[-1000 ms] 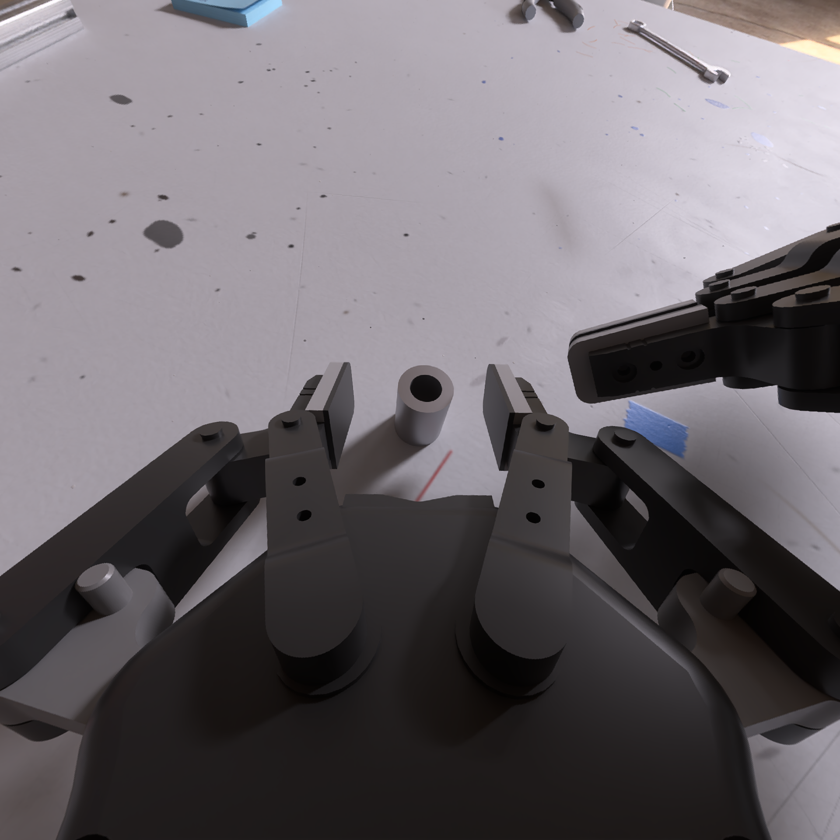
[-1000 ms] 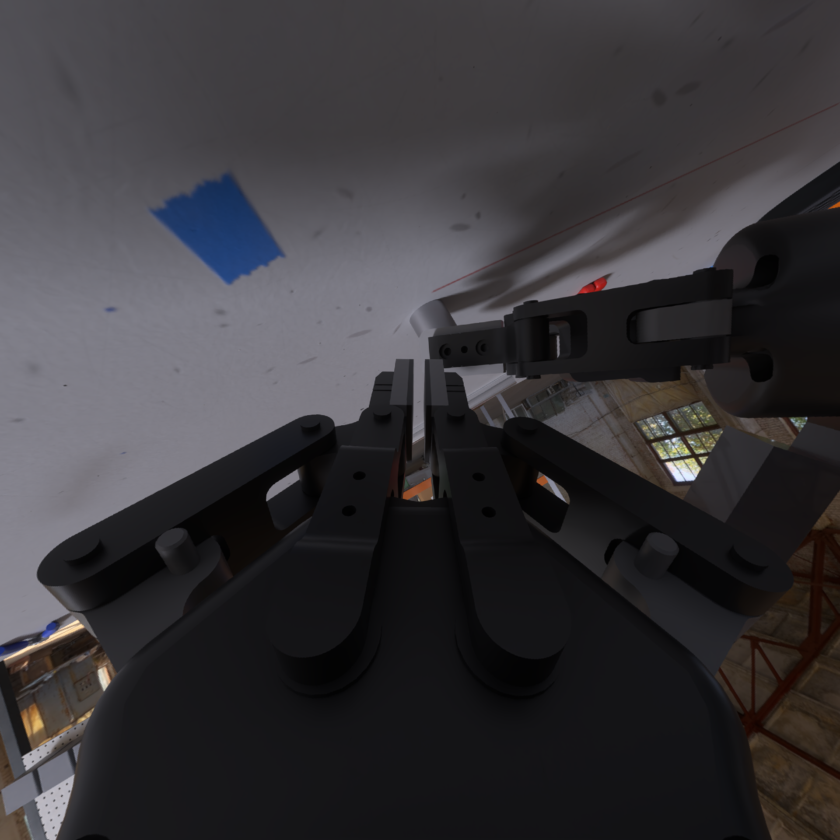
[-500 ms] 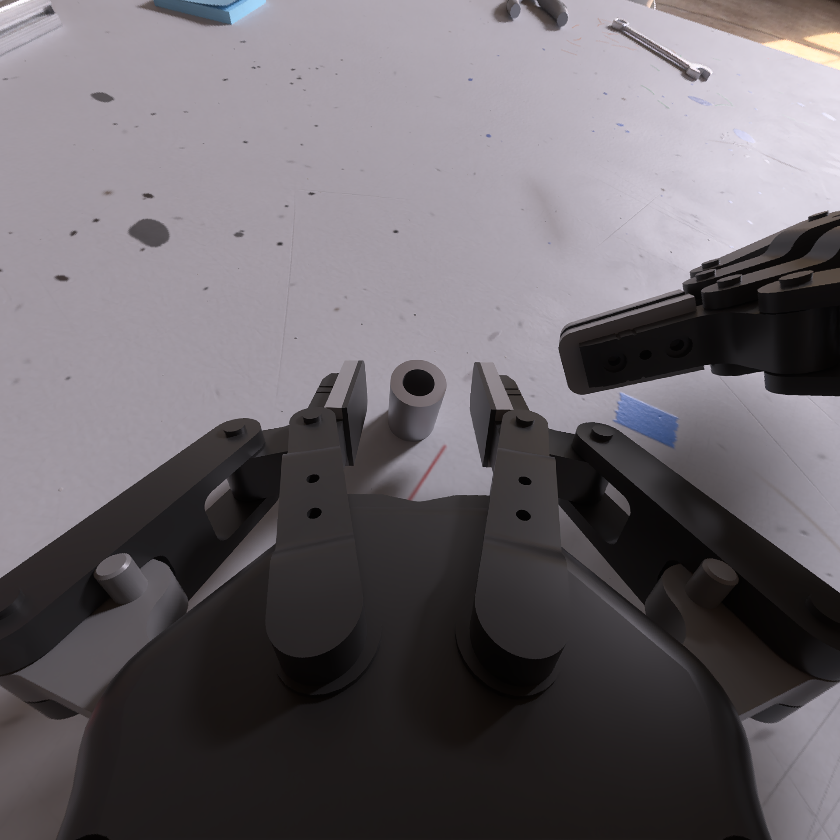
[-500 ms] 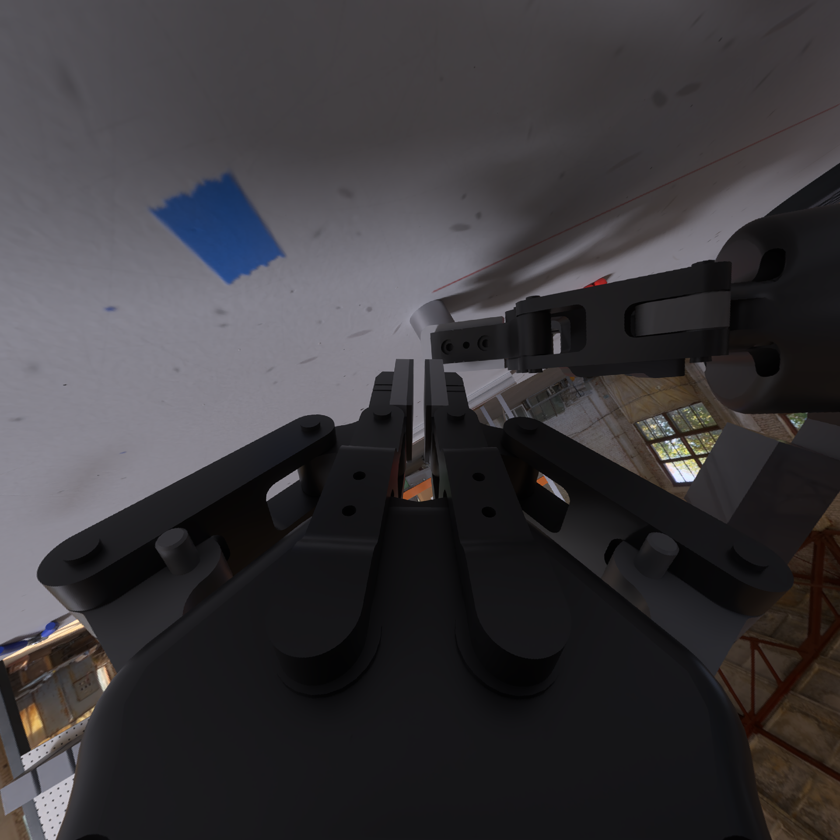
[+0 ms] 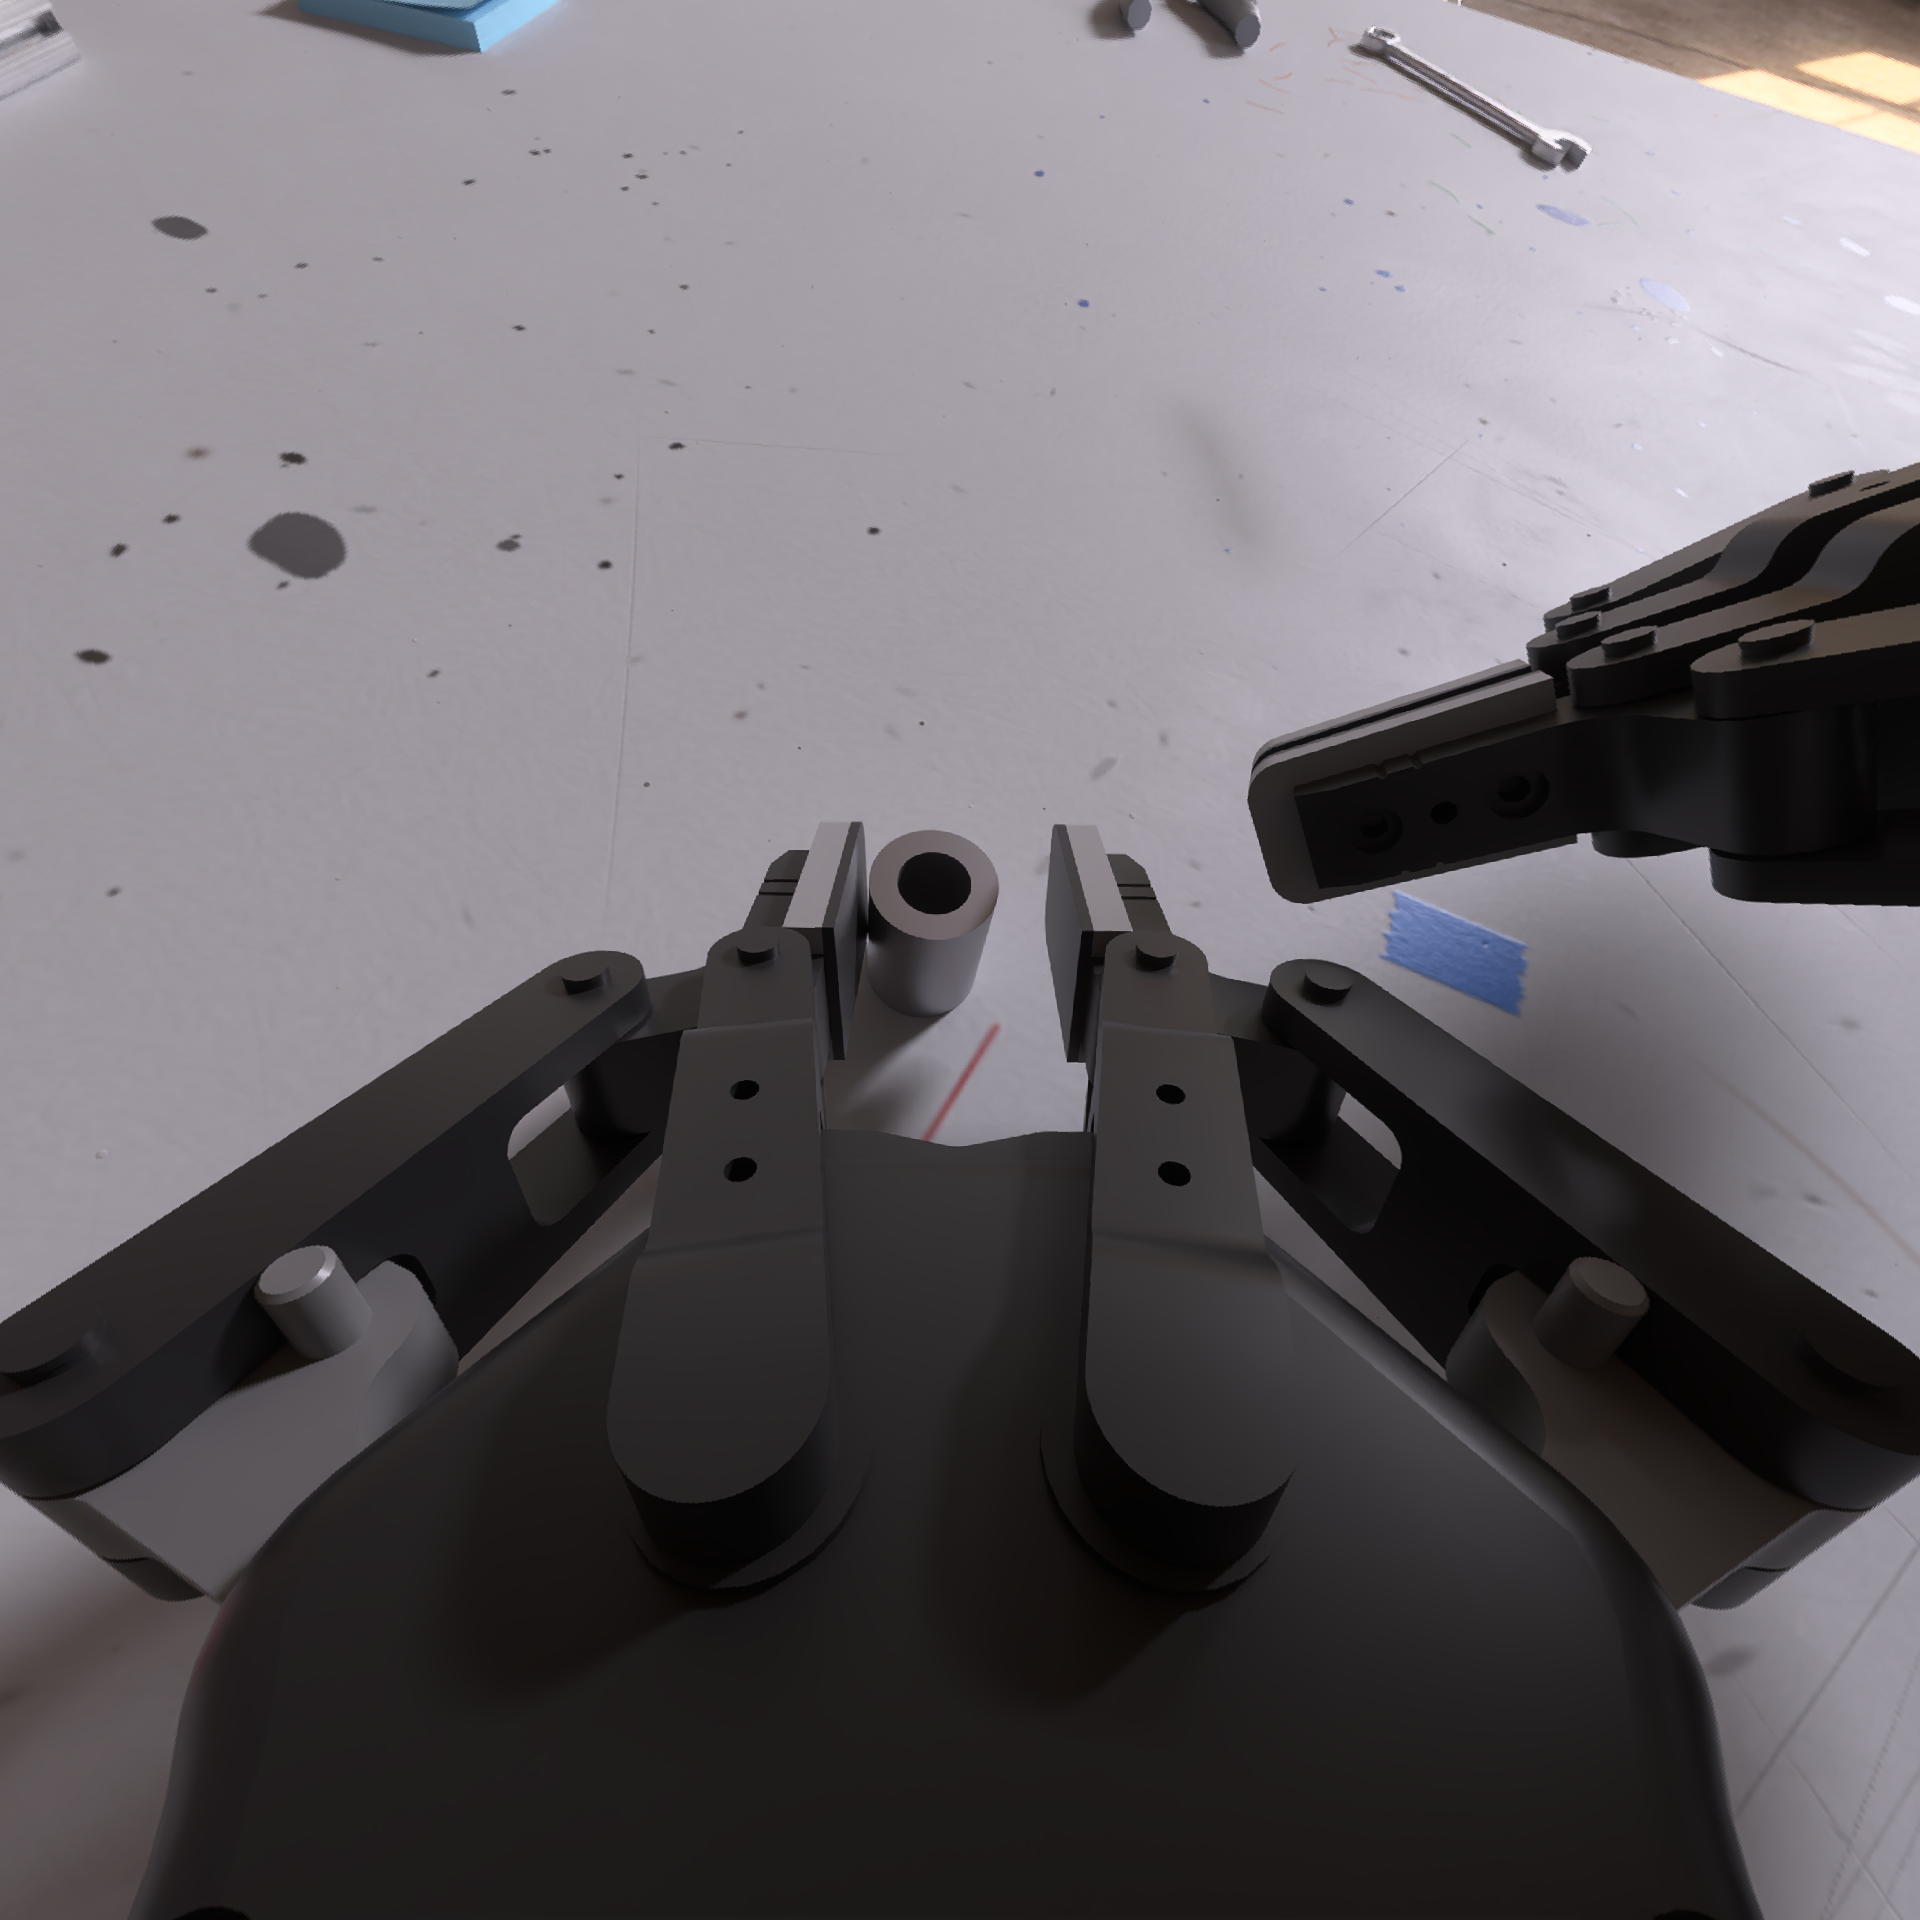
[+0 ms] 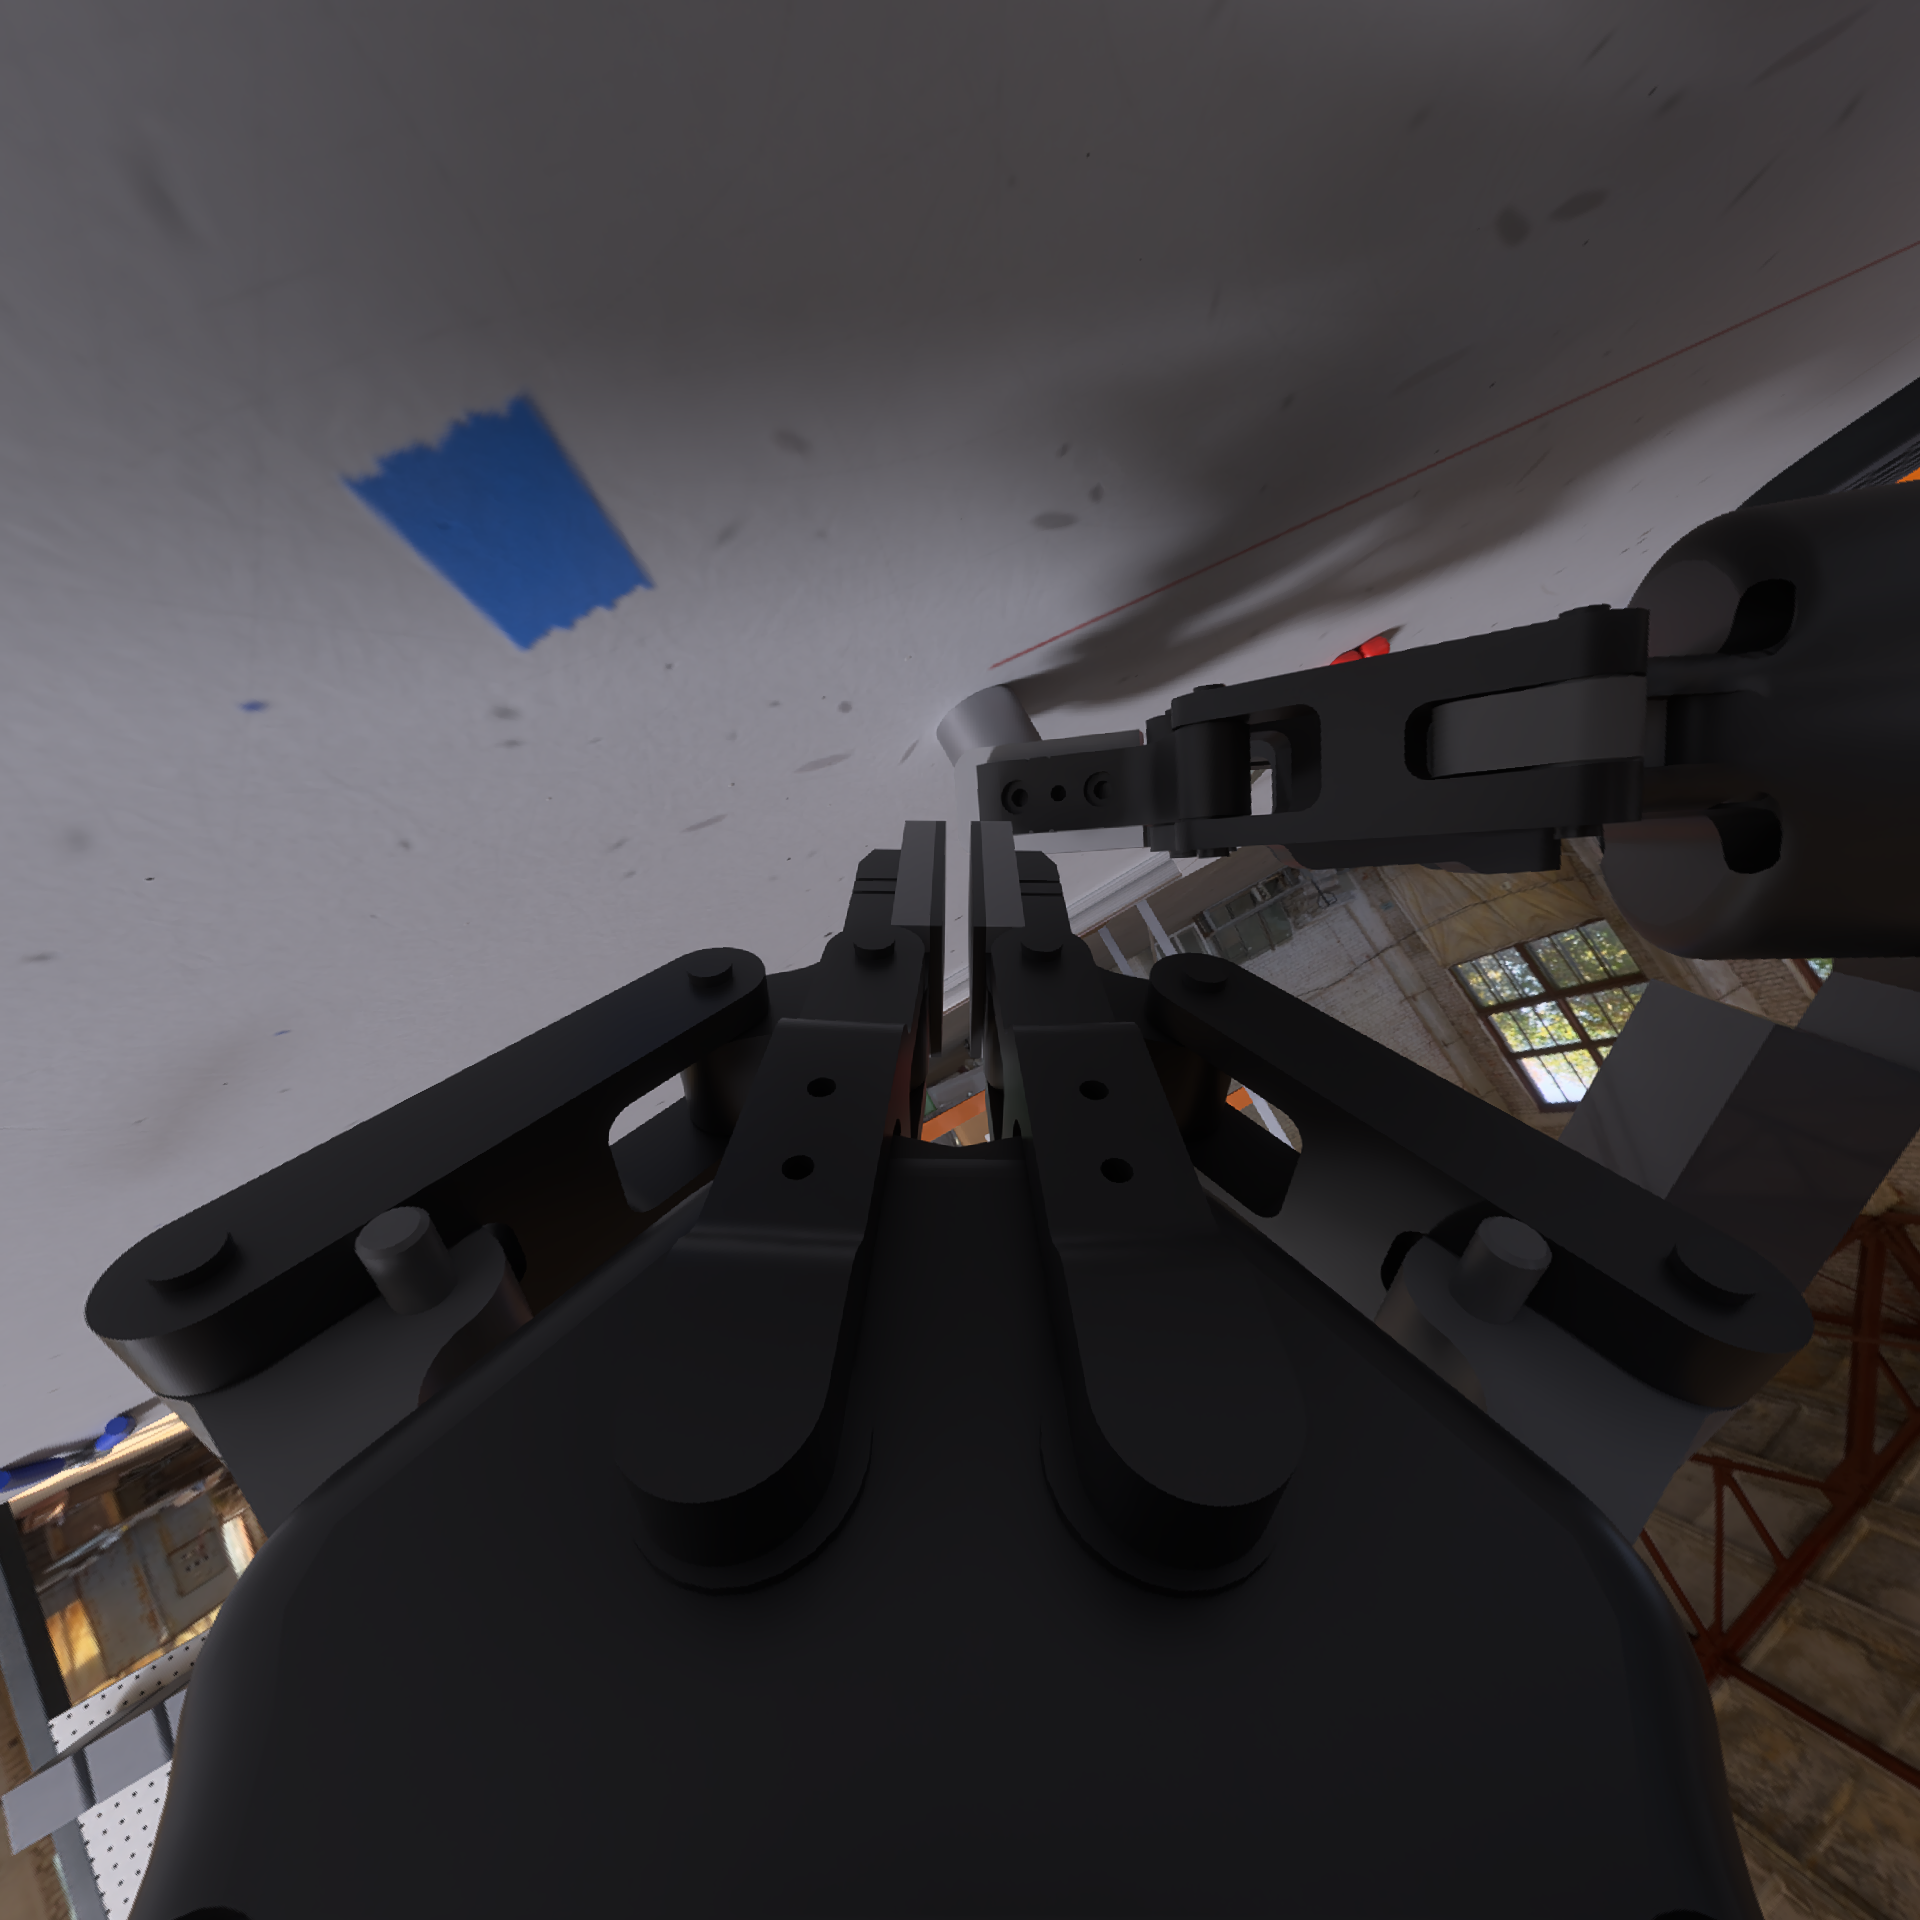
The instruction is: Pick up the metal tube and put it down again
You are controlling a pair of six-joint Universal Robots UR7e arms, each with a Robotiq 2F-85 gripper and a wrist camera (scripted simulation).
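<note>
The metal tube (image 5: pixel 928 935) is a short grey cylinder standing upright on the grey table (image 5: pixel 935 416). My left gripper (image 5: pixel 954 847) is open around it. Its left pad (image 5: pixel 840 894) is at the tube's side, and its right pad (image 5: pixel 1070 914) stands a small gap away. My right gripper (image 5: pixel 1351 821) hovers to the right of the tube, shut and empty. In the right wrist view, my right gripper (image 6: pixel 958 873) has its pads almost together. Beyond it the tube (image 6: pixel 977 722) shows partly hidden behind a left finger (image 6: pixel 1060 795).
A piece of blue tape (image 5: pixel 1455 961) lies on the table under the right gripper and also shows in the right wrist view (image 6: pixel 499 520). A wrench (image 5: pixel 1475 99), a blue block (image 5: pixel 436 16) and small metal parts (image 5: pixel 1195 10) lie at the far edge.
My left gripper's jaws have narrowed around the tube, and the left pad has come up to its side. The right gripper has stayed in place.
</note>
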